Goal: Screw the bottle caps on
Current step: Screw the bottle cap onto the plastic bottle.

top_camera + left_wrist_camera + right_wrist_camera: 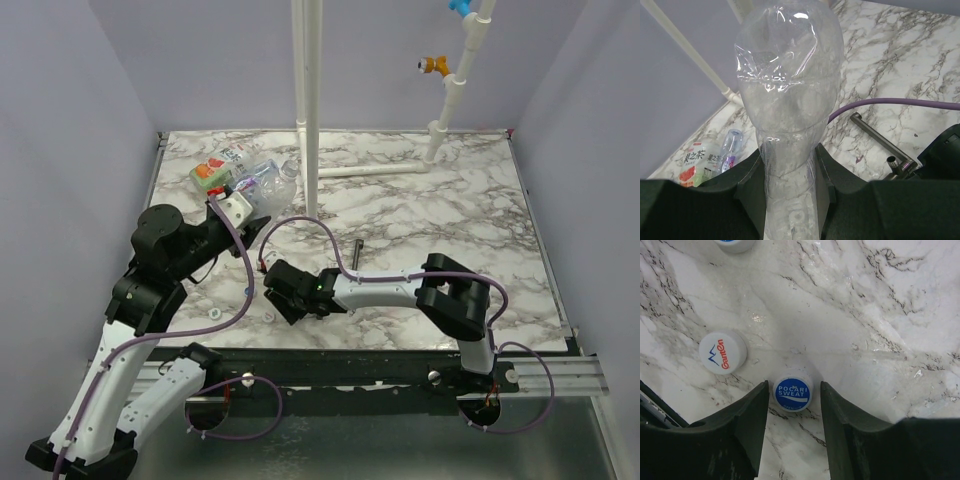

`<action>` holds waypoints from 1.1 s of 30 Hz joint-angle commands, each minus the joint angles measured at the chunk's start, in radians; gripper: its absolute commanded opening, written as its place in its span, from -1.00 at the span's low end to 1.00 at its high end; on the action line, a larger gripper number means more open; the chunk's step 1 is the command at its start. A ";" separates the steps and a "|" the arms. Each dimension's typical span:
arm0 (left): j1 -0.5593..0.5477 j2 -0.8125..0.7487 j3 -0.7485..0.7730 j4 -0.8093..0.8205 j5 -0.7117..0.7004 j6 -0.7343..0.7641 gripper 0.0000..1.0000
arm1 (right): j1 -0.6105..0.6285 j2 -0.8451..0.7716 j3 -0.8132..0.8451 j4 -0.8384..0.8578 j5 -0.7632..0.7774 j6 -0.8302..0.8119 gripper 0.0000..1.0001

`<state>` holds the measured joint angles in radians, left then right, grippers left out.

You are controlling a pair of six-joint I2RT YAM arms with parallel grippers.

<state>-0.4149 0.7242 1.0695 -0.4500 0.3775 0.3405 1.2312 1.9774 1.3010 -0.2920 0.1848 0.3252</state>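
At lower centre, right hand (793, 388), released, is straddling blue cap (793, 392): probably light, slick, best pinched by rim; left hand (788, 150) is grasping flimsy bottle (787, 75).

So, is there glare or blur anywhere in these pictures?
Left wrist view: a white glare spot near the upper end of the clear crumpled plastic bottle, its lower end soft. Right wrist view: sharp, print on the blue round plastic cap readable; a soft shadow on the marble table ahead of the black fingers. Top external view: even light, no strong glare.
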 commanded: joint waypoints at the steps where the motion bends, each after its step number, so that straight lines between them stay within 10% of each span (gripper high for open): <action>1: -0.005 0.010 -0.016 0.036 0.020 0.011 -0.79 | 0.010 0.003 -0.015 0.012 0.024 0.023 -0.05; 12: -0.006 0.021 -0.081 0.127 -0.022 0.010 -0.86 | -0.050 -0.220 -0.077 -0.057 -0.014 0.068 -0.51; 24: -0.005 0.056 -0.193 0.165 0.076 0.011 -0.95 | -0.401 -0.751 -0.207 -0.184 -0.346 0.106 -0.50; 33: -0.025 0.035 -0.253 0.097 0.174 0.090 -1.00 | -0.446 -0.867 -0.055 -0.286 -0.491 0.094 -0.49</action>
<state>-0.4168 0.8066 0.8631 -0.3275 0.4927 0.3653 0.7963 1.1435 1.1755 -0.4995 -0.1875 0.4187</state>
